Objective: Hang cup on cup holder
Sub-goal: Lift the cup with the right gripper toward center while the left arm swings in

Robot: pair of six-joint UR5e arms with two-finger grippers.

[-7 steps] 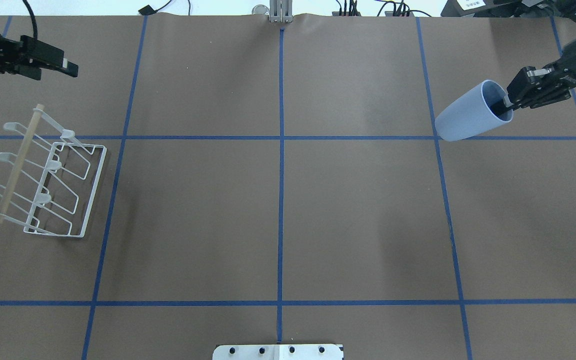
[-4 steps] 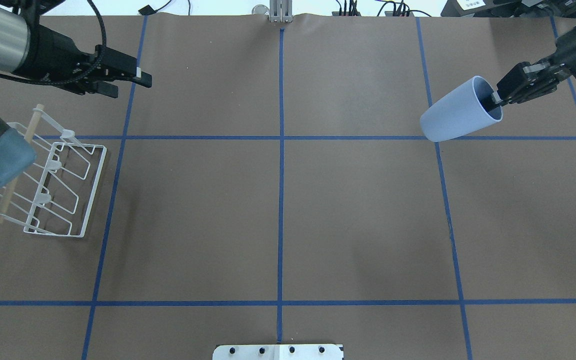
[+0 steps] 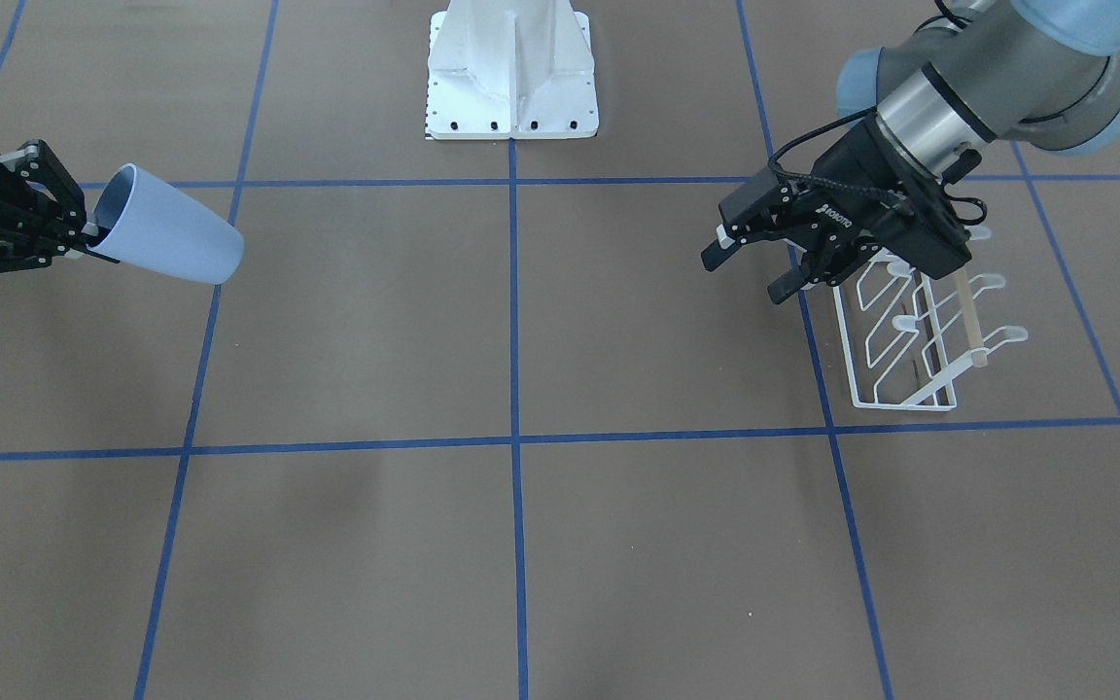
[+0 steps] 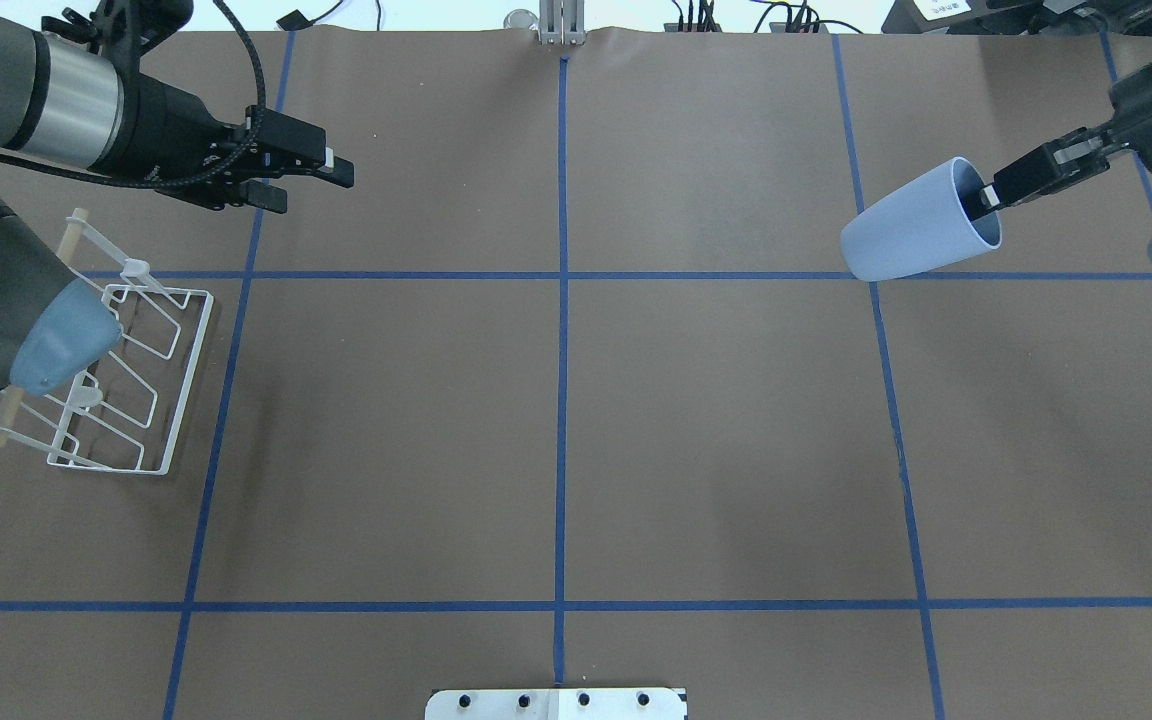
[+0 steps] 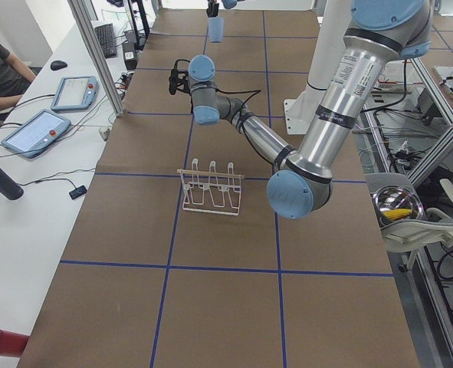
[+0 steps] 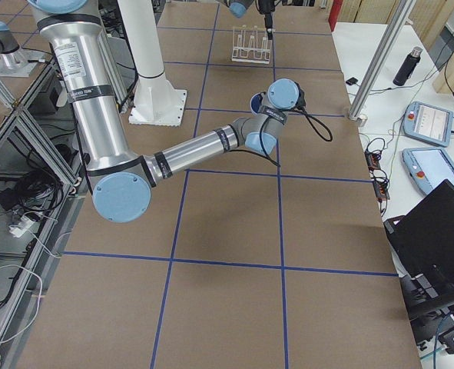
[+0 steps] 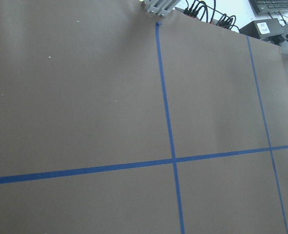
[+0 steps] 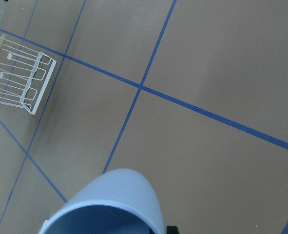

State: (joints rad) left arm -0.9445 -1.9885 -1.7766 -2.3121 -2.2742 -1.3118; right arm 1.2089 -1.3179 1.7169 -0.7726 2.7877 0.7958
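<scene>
The pale blue cup (image 4: pixel 911 225) hangs tilted above the table at the far right, base pointing left. My right gripper (image 4: pixel 986 195) is shut on its rim, one finger inside. The cup also shows in the front view (image 3: pixel 171 238) and fills the bottom of the right wrist view (image 8: pixel 109 204). The white wire cup holder (image 4: pixel 187 380) with its wooden rod stands at the left edge, partly hidden by my left arm. It also shows in the front view (image 3: pixel 905 406). My left gripper (image 4: pixel 314 190) is open and empty, in the air just beyond the holder's far end.
The white pedestal base (image 3: pixel 511 73) sits at the table's middle on the robot's side. Blue tape lines cross the brown table. In the exterior left view an operator (image 5: pixel 0 73) sits at a side desk with tablets (image 5: pixel 38 130).
My left arm has swung in from the left edge to the right, past the holder's far end. My right gripper has shifted the cup slightly left.
</scene>
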